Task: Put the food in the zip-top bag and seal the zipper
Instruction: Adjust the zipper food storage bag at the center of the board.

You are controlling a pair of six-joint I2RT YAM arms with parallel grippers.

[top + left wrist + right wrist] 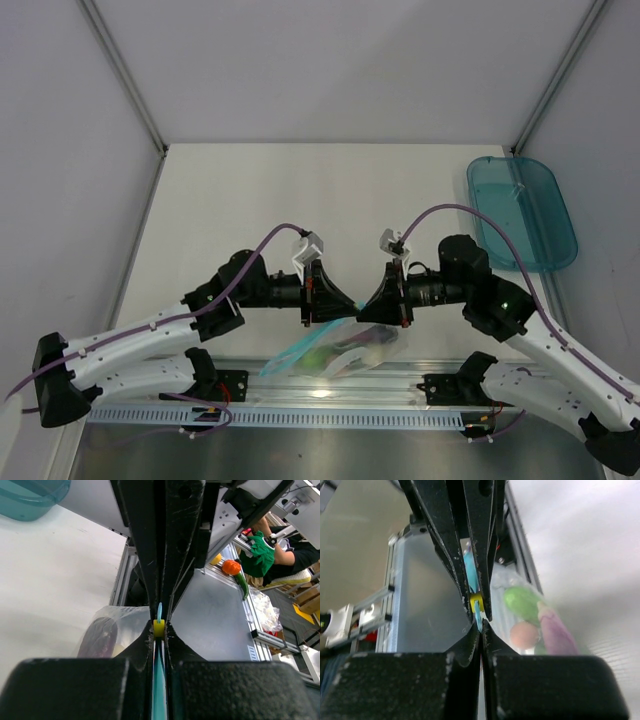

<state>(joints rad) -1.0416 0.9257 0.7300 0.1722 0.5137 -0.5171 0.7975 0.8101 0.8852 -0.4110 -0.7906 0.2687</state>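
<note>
Top view. Left gripper (337,308) and right gripper (370,308) tip to tip above the table's near edge, each clamped on the zipper (290,358). Below them, hanging over the aluminium rail (330,412), the zip-top bag (375,345) with the food (335,357) inside. Far right, well apart, a teal tray (522,212) on the white table (300,190); pale walls on three sides.

Left wrist view. Fingers pressed together on the teal strip, a yellow slider (159,628) between the tips. At left, inside the bag, the purple eggplant (98,637). Beyond, a person in black (261,555).

Right wrist view. Fingers likewise tight on the strip. At right, through the plastic, a green piece (520,602) and a pink ball (522,635).
</note>
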